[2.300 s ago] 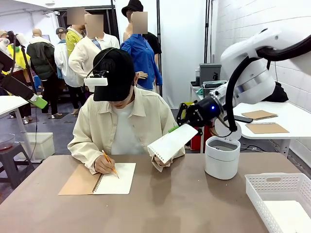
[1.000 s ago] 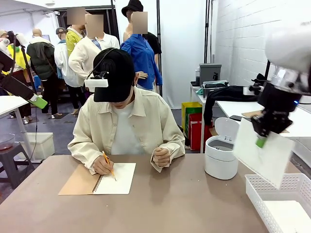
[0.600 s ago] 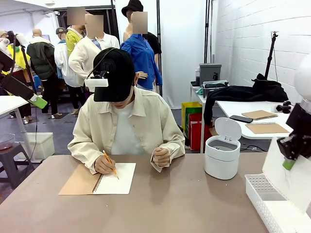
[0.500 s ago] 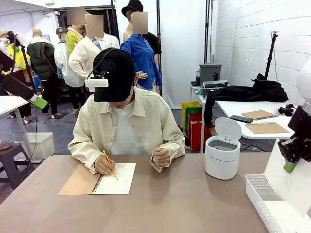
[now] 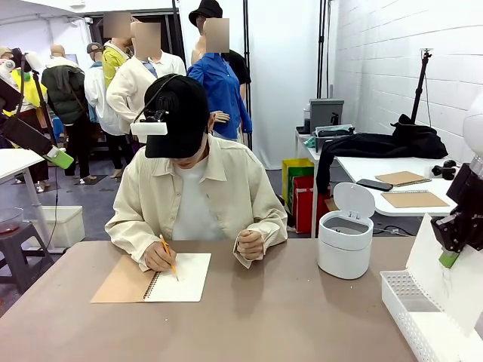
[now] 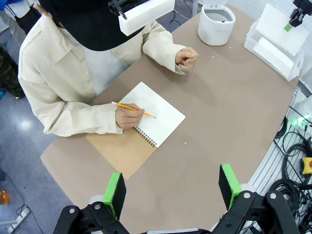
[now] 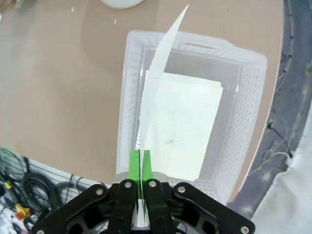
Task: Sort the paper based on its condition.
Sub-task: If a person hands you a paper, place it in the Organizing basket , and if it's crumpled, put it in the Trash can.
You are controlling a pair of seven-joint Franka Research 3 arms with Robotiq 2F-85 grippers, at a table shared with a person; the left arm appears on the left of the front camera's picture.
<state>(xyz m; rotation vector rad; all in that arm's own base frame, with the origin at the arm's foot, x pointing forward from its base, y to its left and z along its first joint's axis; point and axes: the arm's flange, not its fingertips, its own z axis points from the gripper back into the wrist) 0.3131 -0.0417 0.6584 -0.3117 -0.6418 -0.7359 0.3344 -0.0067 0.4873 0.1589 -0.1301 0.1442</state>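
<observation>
My right gripper (image 5: 450, 255) (image 7: 140, 166) is shut on a flat white sheet of paper (image 5: 445, 279) (image 7: 156, 83), which hangs edge-down over the white perforated basket (image 5: 398, 285) (image 7: 246, 117) at the table's right. Another flat sheet (image 7: 190, 131) (image 6: 273, 48) lies inside that basket. High above the table, my left gripper (image 6: 170, 187) stands open with nothing between its green pads, looking down on the person. The right gripper (image 6: 291, 19) with its sheet appears far off in the left wrist view.
A person writes with a pencil (image 5: 169, 256) in an open spiral notebook (image 5: 162, 277) (image 6: 146, 126) at the table's left. Their other hand (image 5: 249, 245) rests as a fist. A white lidded bin (image 5: 345, 241) (image 6: 216, 22) stands open left of the basket.
My right arm carried the sheet from beside the person's hand rightward to above the basket, turning it edge-down. Over the last half second it has barely moved. The person keeps writing.
</observation>
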